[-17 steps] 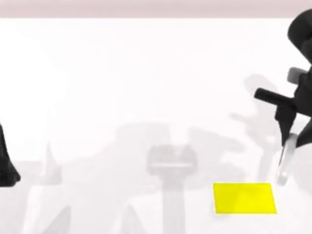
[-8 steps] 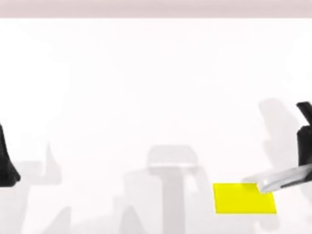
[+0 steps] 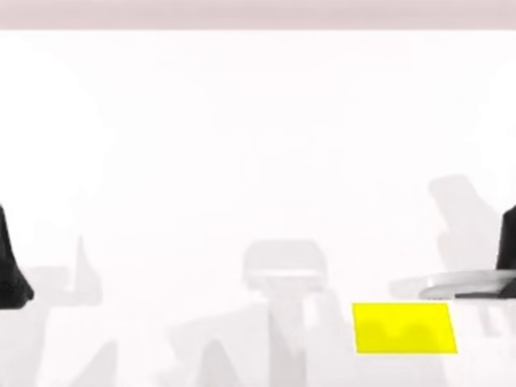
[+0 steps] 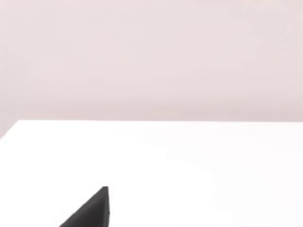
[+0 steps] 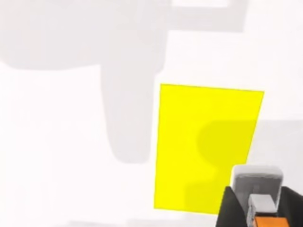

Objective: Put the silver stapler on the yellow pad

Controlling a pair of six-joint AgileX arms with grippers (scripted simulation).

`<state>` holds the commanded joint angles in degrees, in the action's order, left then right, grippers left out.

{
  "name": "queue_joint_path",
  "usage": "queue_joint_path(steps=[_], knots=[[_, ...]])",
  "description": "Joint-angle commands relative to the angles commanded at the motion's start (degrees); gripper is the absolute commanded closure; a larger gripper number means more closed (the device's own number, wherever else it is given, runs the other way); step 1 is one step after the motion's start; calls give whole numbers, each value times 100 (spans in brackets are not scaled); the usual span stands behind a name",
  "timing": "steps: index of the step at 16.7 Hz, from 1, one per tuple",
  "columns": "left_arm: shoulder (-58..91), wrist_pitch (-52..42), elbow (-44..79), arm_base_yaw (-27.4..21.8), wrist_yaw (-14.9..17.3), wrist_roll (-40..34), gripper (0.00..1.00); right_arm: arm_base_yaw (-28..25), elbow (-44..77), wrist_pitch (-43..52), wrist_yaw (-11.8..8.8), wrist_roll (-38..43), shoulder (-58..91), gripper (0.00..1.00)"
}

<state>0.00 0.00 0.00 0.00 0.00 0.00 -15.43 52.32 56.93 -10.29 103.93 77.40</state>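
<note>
My right gripper (image 5: 258, 208) pinches the stapler (image 3: 468, 285) between its dark fingers (image 5: 229, 208), holding it level above the table (image 3: 242, 161), just beyond the far right corner of the pad (image 3: 405, 327). In the right wrist view the stapler's silver end (image 5: 256, 179) sits over the pad's (image 5: 206, 146) edge, its shadow falling across the yellow. The pad lies flat near the near edge, right of centre. The table is plain white, streaked with grey arm shadows; a pale pink wall (image 3: 258, 14) runs behind it. My left arm (image 3: 10, 270) is parked at the left edge; I cannot tell its fingers' state.
</note>
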Motion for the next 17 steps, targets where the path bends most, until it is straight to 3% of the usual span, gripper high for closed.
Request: queue_joint_path(steps=[7,17], knots=[[0,0,0,0,0,0,0,-48,-74,-216,10,98,135,100],[0,0,0,0,0,0,0,-847,-1090,-2554,130,874,1309,100]])
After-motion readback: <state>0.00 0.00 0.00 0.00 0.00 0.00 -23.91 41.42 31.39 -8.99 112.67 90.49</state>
